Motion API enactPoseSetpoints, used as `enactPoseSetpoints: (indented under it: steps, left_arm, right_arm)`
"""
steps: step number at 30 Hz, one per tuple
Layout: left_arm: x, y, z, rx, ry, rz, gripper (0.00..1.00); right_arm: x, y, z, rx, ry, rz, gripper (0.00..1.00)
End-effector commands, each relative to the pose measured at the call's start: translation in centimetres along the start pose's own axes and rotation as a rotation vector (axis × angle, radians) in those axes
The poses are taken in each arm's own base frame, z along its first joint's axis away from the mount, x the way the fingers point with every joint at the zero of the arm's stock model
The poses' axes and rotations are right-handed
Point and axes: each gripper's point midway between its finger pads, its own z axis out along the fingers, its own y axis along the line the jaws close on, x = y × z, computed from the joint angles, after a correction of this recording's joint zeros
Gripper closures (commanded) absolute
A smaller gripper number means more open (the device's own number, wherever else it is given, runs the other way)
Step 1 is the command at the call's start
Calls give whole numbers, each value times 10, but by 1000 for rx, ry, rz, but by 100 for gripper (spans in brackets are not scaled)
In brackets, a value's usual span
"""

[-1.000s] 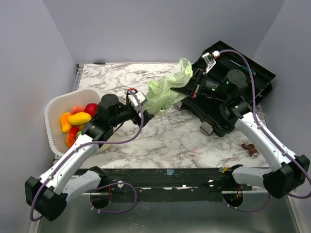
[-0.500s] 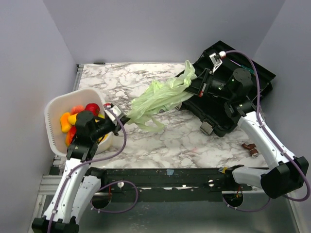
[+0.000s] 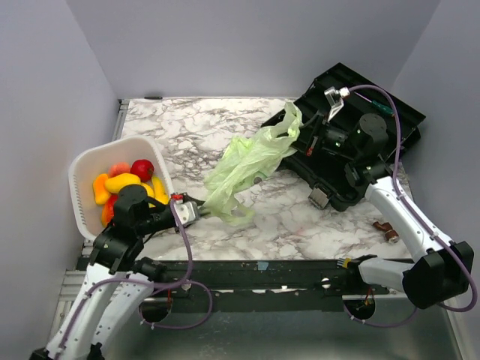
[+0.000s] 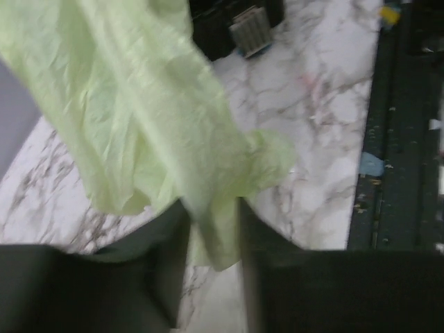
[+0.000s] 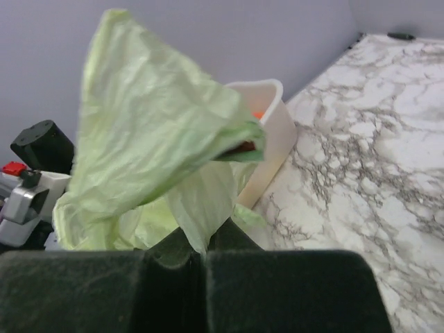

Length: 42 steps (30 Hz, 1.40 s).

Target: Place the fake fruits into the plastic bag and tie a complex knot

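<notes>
Plastic bag (image 3: 247, 161) hangs over the surface's (image 3: 285, 217) middle. Left jaws pinch its low end, right jaws its top; fake fruits (image 3: 122, 182) sit in the basket (image 3: 76, 180) at the left edge.

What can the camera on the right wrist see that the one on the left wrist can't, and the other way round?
Only the right wrist view: the white basket, part of the left arm and the grey wall. Only the left wrist view: a corner of the black case and the black rail along the table's edge. Both: the green bag and the marble table.
</notes>
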Motion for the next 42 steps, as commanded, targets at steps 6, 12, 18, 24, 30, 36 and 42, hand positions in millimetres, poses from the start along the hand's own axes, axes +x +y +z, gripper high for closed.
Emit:
enactPoseSetpoints:
  steps: [6,12,18,24,30,36,42]
  left_arm:
    - [-107,-29,-8,304,-38,-270,20]
    - [-127,41,0,99,-86,-467,3]
    - [-108,66,26,61,-61,-552,2]
    - [-109,65,47,121,-98,-608,2]
    - [-101,21,49,353,-119,-786,41]
    - [-94,32,35,274,-141,-824,100]
    - [-66,100,17,-73,-119,-835,100]
  right_arm:
    - [-5,55,-13,-351,-65,-361,99]
    - [8,67,-17,-418,-15,-461,99]
    - [26,78,-11,-476,37,-459,99]
    - [41,86,-3,-507,61,-447,99]
    - [45,88,2,-509,69,-410,97]
    - [50,79,-1,-422,93,-334,75]
    - [57,16,-8,-116,131,-137,17]
